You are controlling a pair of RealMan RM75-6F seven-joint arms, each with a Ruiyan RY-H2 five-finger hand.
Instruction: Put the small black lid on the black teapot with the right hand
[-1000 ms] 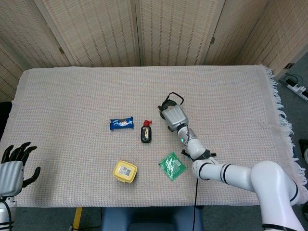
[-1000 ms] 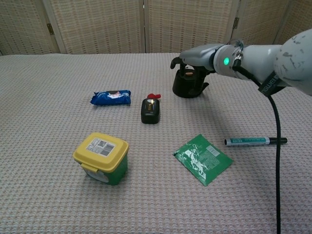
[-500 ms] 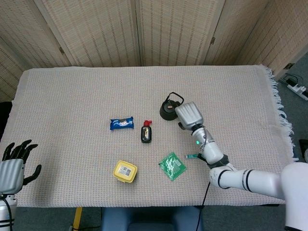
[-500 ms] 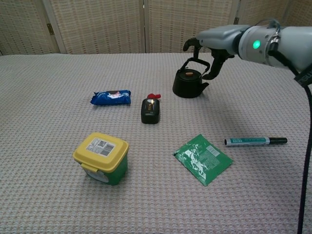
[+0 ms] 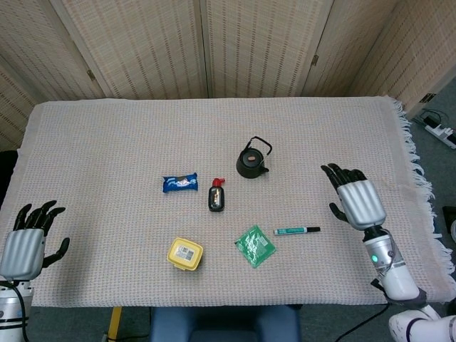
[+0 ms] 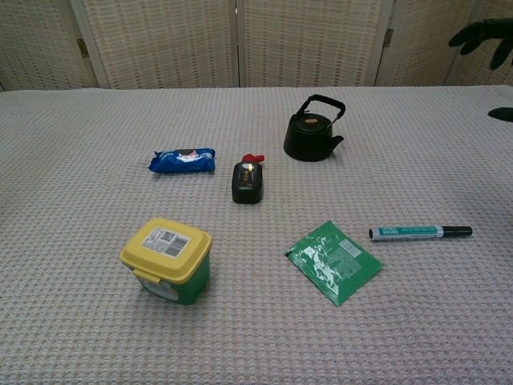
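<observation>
The black teapot [image 5: 252,161] [image 6: 313,139] stands upright mid-table with its handle raised and the small lid [image 6: 309,123] seated on its opening. My right hand [image 5: 355,199] is far to the right of the pot, lifted off the cloth, fingers spread and empty; in the chest view only its dark fingertips [image 6: 483,34] show at the top right edge. My left hand [image 5: 30,238] hangs open off the table's front left corner and holds nothing.
A blue snack packet [image 5: 179,182], a small black bottle with a red cap [image 5: 216,196], a yellow-lidded tub [image 5: 185,254], a green sachet [image 5: 254,246] and a teal marker [image 5: 296,231] lie on the woven cloth [image 5: 128,135]. Folding screens stand behind the table.
My right hand left the teapot and drew back to the right and toward the front edge, opening its fingers. The lid stays on the pot. The left hand shifted slightly.
</observation>
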